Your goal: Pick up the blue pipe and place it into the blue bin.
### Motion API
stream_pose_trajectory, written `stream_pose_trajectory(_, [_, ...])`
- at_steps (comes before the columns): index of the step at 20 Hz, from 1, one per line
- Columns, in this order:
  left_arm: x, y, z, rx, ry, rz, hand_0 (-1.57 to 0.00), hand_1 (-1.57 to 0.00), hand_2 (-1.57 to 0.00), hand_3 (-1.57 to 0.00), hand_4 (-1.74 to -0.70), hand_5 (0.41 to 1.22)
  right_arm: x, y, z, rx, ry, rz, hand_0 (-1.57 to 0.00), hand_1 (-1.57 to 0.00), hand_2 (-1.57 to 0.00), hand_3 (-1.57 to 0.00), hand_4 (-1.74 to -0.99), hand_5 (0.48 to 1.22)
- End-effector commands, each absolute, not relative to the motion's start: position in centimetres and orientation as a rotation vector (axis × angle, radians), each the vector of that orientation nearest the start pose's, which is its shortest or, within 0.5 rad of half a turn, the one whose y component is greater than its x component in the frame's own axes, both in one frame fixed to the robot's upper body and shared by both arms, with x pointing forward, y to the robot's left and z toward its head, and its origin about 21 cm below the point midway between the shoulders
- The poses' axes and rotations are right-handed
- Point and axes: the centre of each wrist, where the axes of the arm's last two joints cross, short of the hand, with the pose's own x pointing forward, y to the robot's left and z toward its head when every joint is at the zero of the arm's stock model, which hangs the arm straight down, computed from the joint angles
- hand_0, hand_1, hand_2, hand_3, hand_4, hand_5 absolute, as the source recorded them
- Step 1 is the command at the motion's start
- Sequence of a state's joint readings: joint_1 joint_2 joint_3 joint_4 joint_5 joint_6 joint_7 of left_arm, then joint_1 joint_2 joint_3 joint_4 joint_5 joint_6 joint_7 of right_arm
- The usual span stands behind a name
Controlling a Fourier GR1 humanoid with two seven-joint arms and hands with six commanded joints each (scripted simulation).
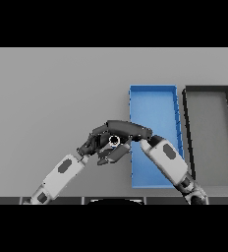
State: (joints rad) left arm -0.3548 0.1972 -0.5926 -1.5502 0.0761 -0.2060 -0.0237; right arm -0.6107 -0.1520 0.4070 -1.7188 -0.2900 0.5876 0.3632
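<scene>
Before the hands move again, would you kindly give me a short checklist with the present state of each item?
1. Blue bin in view and open-topped: ok.
2. Bin interior free to receive something: ok for the upper part; the lower part is hidden by the right arm.
3. Blue pipe visible: cannot tell; only a small round ring shows between the hands, and its colour is unclear.
4. Right hand closed round that ring: cannot tell; its fingers arch over it.
5. Left hand clear of the right hand: not ok; the two meet just left of the bin.
6. Dark bin kept apart from the blue one: ok; it sits to its right.
</scene>
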Motion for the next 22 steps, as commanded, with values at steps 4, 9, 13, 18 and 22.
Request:
stream_pose_trajectory(4, [26.9, 10.4, 5.5, -0.676, -1.685, -0.791, -1.29, -1.28, -1.27, -0.53, -1.7, 1.206, 29.1, -8.9, 17.5, 0.753, -1.591, 1.201, -1.28, -1.29, -1.29, -1.19, -1.475, 0.809])
stream_pose_trajectory(9, [26.9, 10.7, 5.4, -0.653, -1.7, -0.81, -1.48, -1.45, -1.47, -0.55, -1.73, 1.216, 28.7, -8.9, 17.5, 0.709, -1.668, 1.235, -1.48, -1.48, -1.48, -1.45, -1.465, 1.086])
stream_pose_trajectory(13, [27.1, 10.4, 5.3, -0.647, -1.711, -0.865, -1.43, -1.22, -1.35, -0.53, -1.64, 1.219, 28.4, -9.3, 17.2, 0.752, -1.639, 1.217, -1.53, -1.53, -1.53, -1.52, -1.474, 1.166])
stream_pose_trajectory(18, [27.9, 11.3, 5.5, -0.661, -1.681, -0.969, -0.63, -0.51, -0.52, -0.21, -1.18, 1.213, 27.7, -8.8, 17.2, 0.751, -1.659, 1.235, -1.56, -1.56, -1.56, -1.55, -1.481, 1.203])
stream_pose_trajectory(22, [27.8, 11.4, 5.2, -0.608, -1.69, -1.017, -0.26, -0.21, -0.21, -0.09, -0.95, 0.964, 27.2, -8.8, 16.9, 0.758, -1.659, 1.215, -1.57, -1.57, -1.57, -1.56, -1.484, 1.214])
